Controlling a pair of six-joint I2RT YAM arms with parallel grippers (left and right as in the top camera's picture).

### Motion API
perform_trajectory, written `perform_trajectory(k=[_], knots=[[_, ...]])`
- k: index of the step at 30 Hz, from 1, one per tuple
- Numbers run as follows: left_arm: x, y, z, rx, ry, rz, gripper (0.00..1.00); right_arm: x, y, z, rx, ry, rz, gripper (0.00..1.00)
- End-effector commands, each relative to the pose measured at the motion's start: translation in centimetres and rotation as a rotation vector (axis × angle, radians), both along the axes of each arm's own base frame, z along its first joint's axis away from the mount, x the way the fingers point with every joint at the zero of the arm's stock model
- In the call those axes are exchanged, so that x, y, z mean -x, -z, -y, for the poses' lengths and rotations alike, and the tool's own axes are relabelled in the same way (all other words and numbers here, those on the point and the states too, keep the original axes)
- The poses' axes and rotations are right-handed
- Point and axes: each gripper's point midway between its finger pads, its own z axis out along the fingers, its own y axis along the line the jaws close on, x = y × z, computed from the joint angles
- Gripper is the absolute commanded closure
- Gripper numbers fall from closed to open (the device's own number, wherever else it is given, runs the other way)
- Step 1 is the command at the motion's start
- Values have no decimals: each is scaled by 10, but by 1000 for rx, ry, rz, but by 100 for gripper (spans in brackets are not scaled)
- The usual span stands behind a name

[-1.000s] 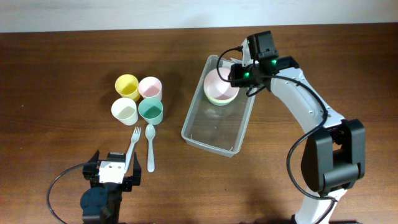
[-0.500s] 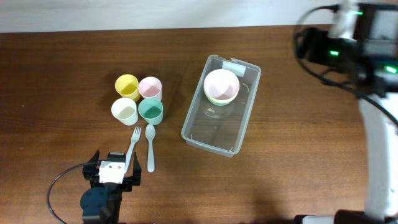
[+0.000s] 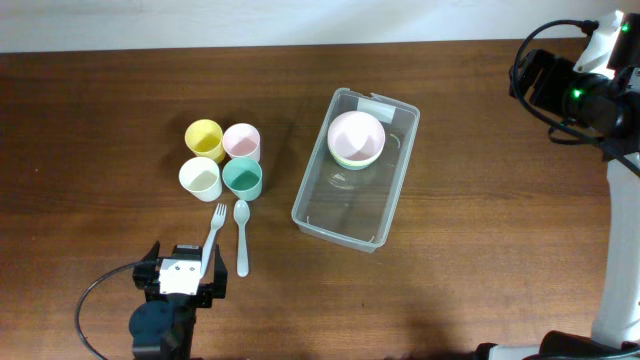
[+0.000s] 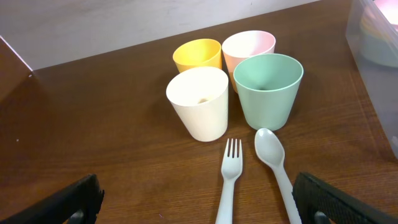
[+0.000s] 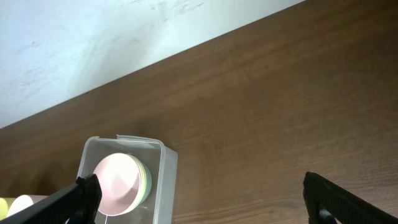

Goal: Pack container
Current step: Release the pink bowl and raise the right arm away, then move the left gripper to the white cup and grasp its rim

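Well left of the right gripper [image 5: 213, 200] | container [image 3: 310, 205], far apart | right gripper released, spread wide

4 pastel cups, 2 utensils and stacked bowls on a brown wooden table [image 3: 100, 110].
The cups stand upright in a tight 2-by-2 block: yellow cup [image 3: 204, 138] and pink cup [image 3: 241, 141] behind, cream cup [image 3: 199, 178] and green cup [image 3: 242, 178] in front. Just before them lie a white fork [image 3: 214, 232], tines toward the cream cup, and a white spoon [image 3: 241, 235] beside it. Well right, a pink bowl [image 3: 356, 135] nests in a green one.
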Motion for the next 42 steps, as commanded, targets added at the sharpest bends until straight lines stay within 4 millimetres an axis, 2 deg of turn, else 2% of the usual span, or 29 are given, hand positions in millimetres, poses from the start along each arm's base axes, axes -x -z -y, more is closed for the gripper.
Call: perform_trajectory(k=[1,6,8,9,10,13,18,20,21,27,31,34,38,40,42], knots=[[0,2,2,19,6,2,0,0,2,0,2,-6,-6,1],[0,1,17,45,87,6,0,0,2,0,2,-6,-6,1],[-1,-6,28,63,149,31,0,0,2,0,2,-6,-6,1],[-1,-15,40,80,219,66,0,0,2,0,2,-5,-6,1],[-2,-21,43,91,237,88,0,0,2,0,2,-6,-6,1],[-3,-40,38,188,180,119,0,0,2,0,2,-6,-6,1],[-8,-68,37,213,165,77,0,0,2,0,2,-6,-6,1],[-16,-78,34,247,135,20,0,0,2,0,2,-6,-6,1],[-28,-87,34,253,124,-65,0,0,2,0,2,-6,-6,1],[-75,-98,35,277,85,-400,0,0,2,0,2,-6,-6,1],[-110,-97,37,297,71,-592,0,0,2,0,2,-6,-6,1],[-133,-90,40,311,75,-669,0,0,2,0,2,-6,-6,1],[-158,-66,35,301,47,-726,0,0,2,0,2,-6,-6,1],[-168,-50,25,304,-14,-746,0,0,2,0,2,-6,-6,1],[-176,-38,17,377,-81,-761,0,0,3,0,2,-6,-6,1]])
